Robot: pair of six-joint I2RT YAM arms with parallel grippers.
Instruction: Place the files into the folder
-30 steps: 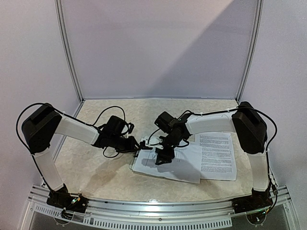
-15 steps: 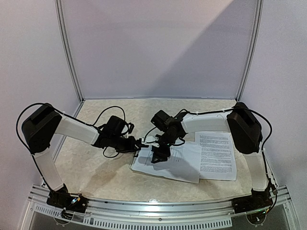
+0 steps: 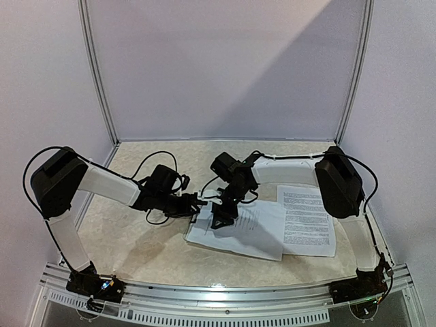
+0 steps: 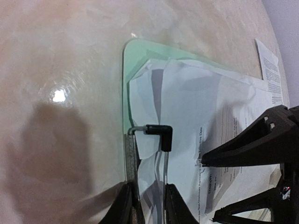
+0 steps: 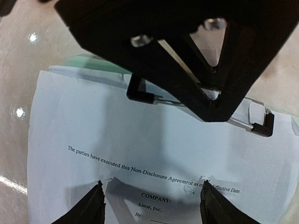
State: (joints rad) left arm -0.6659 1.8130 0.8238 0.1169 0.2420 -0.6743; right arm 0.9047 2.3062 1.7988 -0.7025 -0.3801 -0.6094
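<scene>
The pale green folder (image 4: 140, 50) lies flat, mostly covered by white printed files (image 4: 196, 93); its edge shows in the top view (image 3: 191, 234). My left gripper (image 4: 148, 190) is shut on the folder's black wire clip (image 4: 160, 133) at the short edge, with crumpled paper under the wire. In the top view the left gripper (image 3: 199, 203) sits at the folder's left end. My right gripper (image 5: 152, 205) is open, both tips down on the top sheet (image 5: 140, 140) just right of the clip; it also shows in the top view (image 3: 219, 218). Another sheet (image 3: 306, 221) lies to the right.
The beige table (image 3: 143, 238) is bounded by white walls with metal posts at the back. A metal rail (image 3: 225, 300) runs along the near edge. Both arms meet close together over the folder's clip end.
My right gripper has moved left along the sheet toward the clip and the left gripper. The left gripper has stayed at the clip.
</scene>
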